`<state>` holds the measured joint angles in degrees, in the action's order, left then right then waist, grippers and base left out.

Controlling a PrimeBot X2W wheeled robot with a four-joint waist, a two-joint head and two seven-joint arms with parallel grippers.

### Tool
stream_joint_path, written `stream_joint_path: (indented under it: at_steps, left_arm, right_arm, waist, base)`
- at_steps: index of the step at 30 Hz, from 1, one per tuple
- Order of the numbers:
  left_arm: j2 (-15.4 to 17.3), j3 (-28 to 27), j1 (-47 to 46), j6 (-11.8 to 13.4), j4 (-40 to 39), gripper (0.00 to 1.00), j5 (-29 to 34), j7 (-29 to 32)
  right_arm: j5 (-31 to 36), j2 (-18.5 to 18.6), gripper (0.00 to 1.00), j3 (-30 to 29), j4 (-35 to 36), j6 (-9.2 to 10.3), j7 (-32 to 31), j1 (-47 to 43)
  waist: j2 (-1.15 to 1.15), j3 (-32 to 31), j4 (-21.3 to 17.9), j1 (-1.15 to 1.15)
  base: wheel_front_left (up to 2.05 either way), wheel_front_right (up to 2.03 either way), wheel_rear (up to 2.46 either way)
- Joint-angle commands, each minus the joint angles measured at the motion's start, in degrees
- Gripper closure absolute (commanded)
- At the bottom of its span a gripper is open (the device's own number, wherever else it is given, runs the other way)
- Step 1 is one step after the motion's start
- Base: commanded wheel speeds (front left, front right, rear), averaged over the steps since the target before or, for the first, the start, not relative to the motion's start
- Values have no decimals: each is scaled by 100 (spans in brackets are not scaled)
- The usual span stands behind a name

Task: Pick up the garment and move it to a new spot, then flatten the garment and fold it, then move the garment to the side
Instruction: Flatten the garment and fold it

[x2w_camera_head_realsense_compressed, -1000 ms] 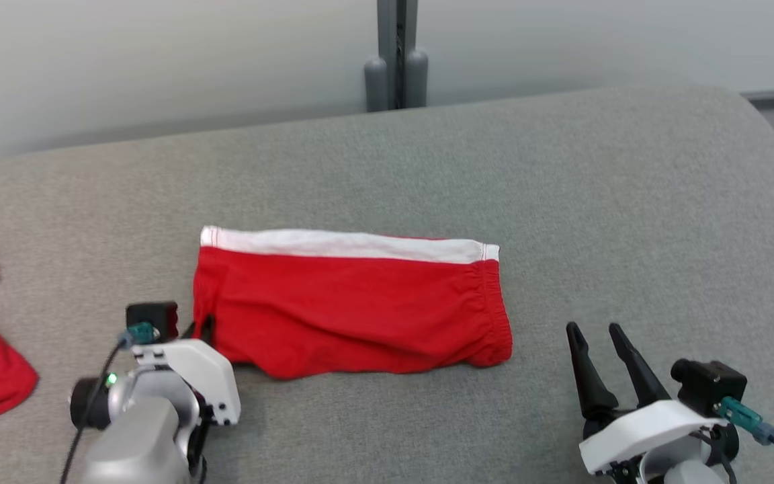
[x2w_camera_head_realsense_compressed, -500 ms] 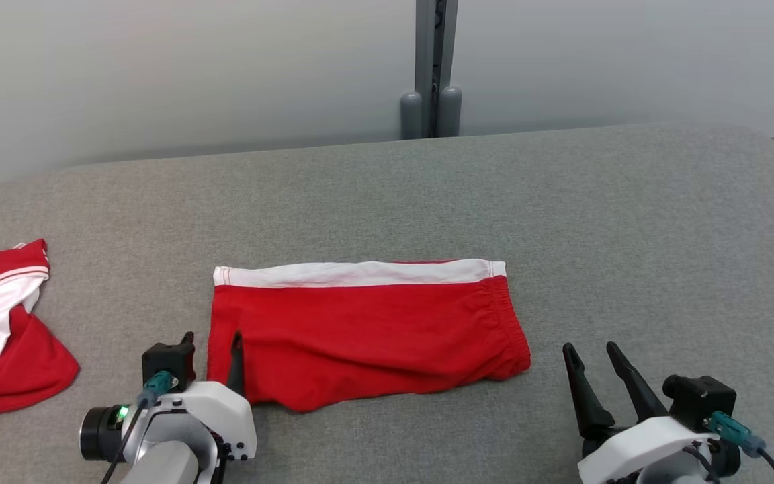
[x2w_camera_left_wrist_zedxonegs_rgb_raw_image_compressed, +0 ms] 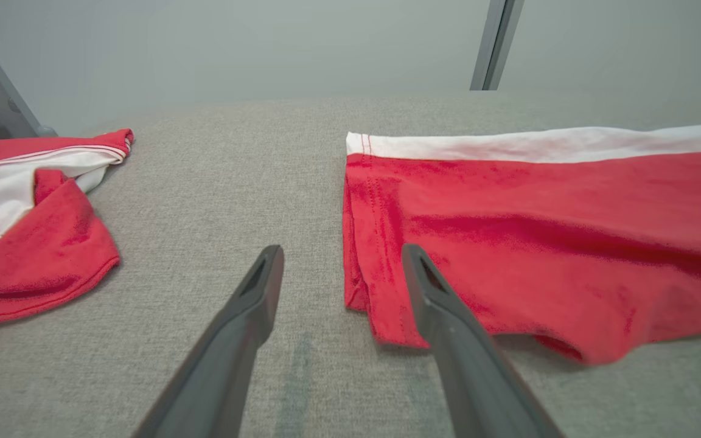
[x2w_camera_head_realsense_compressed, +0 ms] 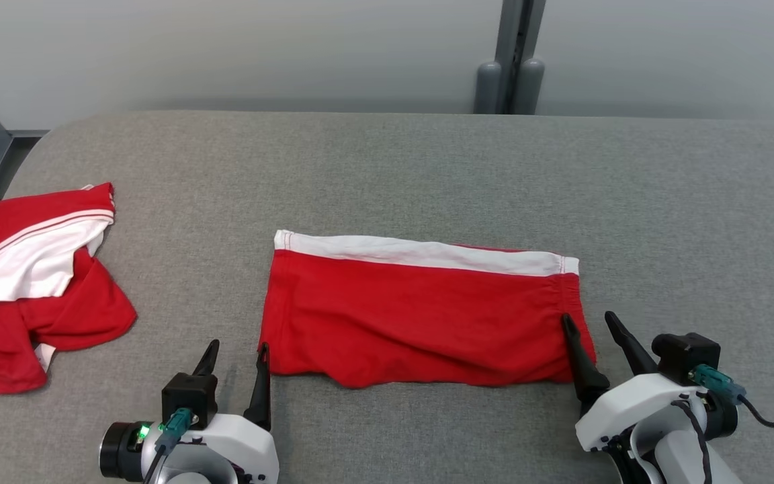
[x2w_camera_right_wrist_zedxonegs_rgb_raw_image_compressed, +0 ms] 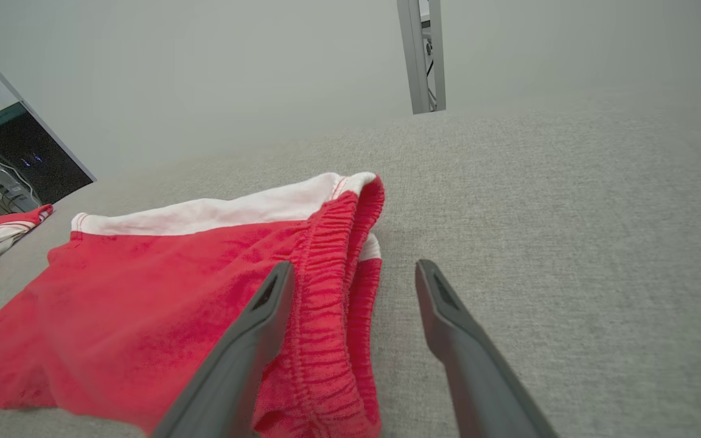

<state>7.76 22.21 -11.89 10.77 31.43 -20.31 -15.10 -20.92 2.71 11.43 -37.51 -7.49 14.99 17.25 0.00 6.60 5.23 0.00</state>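
Grey woven cloth covers the broad padded table [x2w_camera_head_realsense_compressed: 387, 168]. Dead centre on it, a touch toward six o'clock, lie the red shorts [x2w_camera_head_realsense_compressed: 420, 316]. They are soft knit, with a white band along the twelve o'clock edge and a gathered elastic waistband at the three o'clock end, laid out as a long flat rectangle. Out at nine o'clock sits a crumpled red-and-white garment [x2w_camera_head_realsense_compressed: 31, 269], well apart and not in play. Up near one o'clock, a grey metal post [x2w_camera_head_realsense_compressed: 508, 67] stands behind the table.

Now the arms. The left gripper [x2w_camera_head_realsense_compressed: 238, 346] is at seven o'clock, claw spread wide and empty. In the left wrist view, one dark finger is over bare table and the other over the hem corner of the shorts, so it straddles that edge. The right gripper [x2w_camera_head_realsense_compressed: 585, 317] is at four o'clock, wide too and gripping nothing, with one finger above the elastic waistband and its partner over bare cloth just beside it.

My read is that the flattening looks done and a fold is in, though the near edge is a bit wavy. Both claws sit poised at the short ends, and this looks like the set-up for a right-handed pinch. It could be another fold or the shift to the side; I can't tell which. The next move calls for just the right one to dip, catch every layer at the waistband end and close, or the stack may slide apart.
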Motion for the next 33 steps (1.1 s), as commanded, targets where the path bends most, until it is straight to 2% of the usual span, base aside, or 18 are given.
stream_joint_path:
  at_steps: [1,6,11,12,13,14,15,20,28,31,33]
  left_arm:
    - [-1,-74,37,-45,-19,0,79,-9]
    - [-131,-267,85,-227,-15,0,313,-8]
    - [-237,-409,-11,-404,13,0,509,-8]
    - [-253,-444,-30,-420,14,0,553,-8]
    - [-267,-472,-39,-455,16,0,582,-8]
    - [-287,-499,-43,-474,15,0,609,-8]
    - [-302,-536,-41,-502,16,0,637,-8]
    - [-353,-696,84,-590,61,0,769,-8]
    - [-403,-821,267,-712,175,0,926,-8]
    - [-423,-836,310,-725,197,0,933,-8]
    - [-441,-852,334,-754,215,0,966,-8]
  right_arm:
    - [-31,40,0,-10,-110,0,27,74]
    - [-244,42,0,17,-832,0,26,303]
    - [-785,22,0,462,-1350,0,-11,457]
    - [-928,9,20,605,-1361,-1,-19,472]
    - [-1021,-12,62,740,-1382,-2,-21,491]
    - [-1122,-16,97,814,-1384,-5,-21,508]
    - [-1222,-12,100,881,-1379,-6,-20,523]
    - [-1422,39,100,735,-1194,-4,0,509]
    - [-1584,434,100,289,-743,1,15,455]
    - [-1597,497,100,294,-593,0,14,460]
    - [-1734,482,100,568,-304,0,-11,498]
  waist:
    - [0,93,115,0]
    - [0,209,214,0]
    - [0,334,241,0]
    - [0,353,238,0]
    - [0,366,230,0]
    - [0,373,218,0]
    - [0,375,207,0]
    - [0,269,116,0]
    - [0,-34,-44,0]
    - [0,-90,-68,0]
    - [0,-138,-78,0]
  base:
    - [0,0,0]
    - [0,0,0]
    - [0,0,0]
    - [0,0,0]
    - [0,0,0]
    - [0,0,0]
    - [0,0,0]
    - [0,0,0]
    - [0,0,0]
    - [0,0,0]
    - [0,0,0]
